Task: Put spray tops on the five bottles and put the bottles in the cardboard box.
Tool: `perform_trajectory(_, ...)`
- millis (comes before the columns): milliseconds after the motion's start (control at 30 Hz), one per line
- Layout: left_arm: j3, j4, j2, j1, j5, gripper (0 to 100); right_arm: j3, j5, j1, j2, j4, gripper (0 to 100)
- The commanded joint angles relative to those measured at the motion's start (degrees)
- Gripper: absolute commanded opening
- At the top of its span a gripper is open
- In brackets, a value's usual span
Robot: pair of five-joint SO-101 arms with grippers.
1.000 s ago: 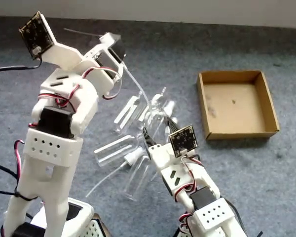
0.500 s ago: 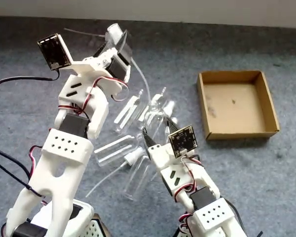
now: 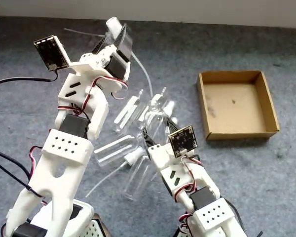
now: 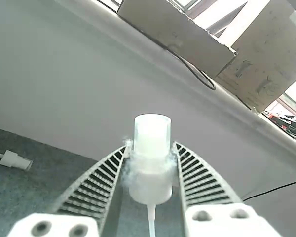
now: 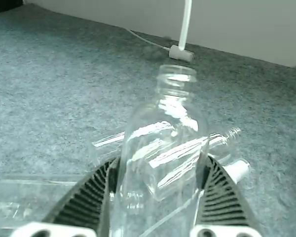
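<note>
Swung inward since a second ago, the left gripper (image 3: 118, 29) holds a spray top (image 3: 112, 22) high over the carpet (image 3: 246, 177), tube hanging down. Left wrist view: jaws pinch the top, cap pointing away from the wrist. Right wrist view: the right gripper (image 5: 159, 164) clamps a clear bottle (image 5: 160, 133), mouth pointing away, long axis along the fingers.

Holding a spray top (image 3: 113, 24) in the left gripper (image 3: 116, 35) up over the far left of the table (image 3: 246, 187), behind the heap of bottles (image 3: 119, 147). Clasping a bottle (image 3: 156, 118) in the right gripper (image 3: 158, 129) at the heap's right edge. Finding the cardboard box (image 3: 203, 106) lying on the table well apart to the right of the heap, and a loose spray top (image 4: 12, 159) lying far beyond it, near the wall (image 4: 64, 74).
</note>
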Motion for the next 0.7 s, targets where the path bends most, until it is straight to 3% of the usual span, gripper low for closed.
perform_trajectory(0,1.5,-0.4,-2.0,-0.3,-0.3,1,5.8,-0.4,-0.1,-1.0,-1.5,11.0)
perform_trajectory(367,3.6,4.1,-2.1,0.0,-0.3,1,5.7,-0.4,-0.1,-1.0,-1.5,11.0)
perform_trajectory(667,3.3,13.6,-2.5,7.9,-0.4,1,5.7,-0.4,-0.1,-1.0,-1.5,11.0)
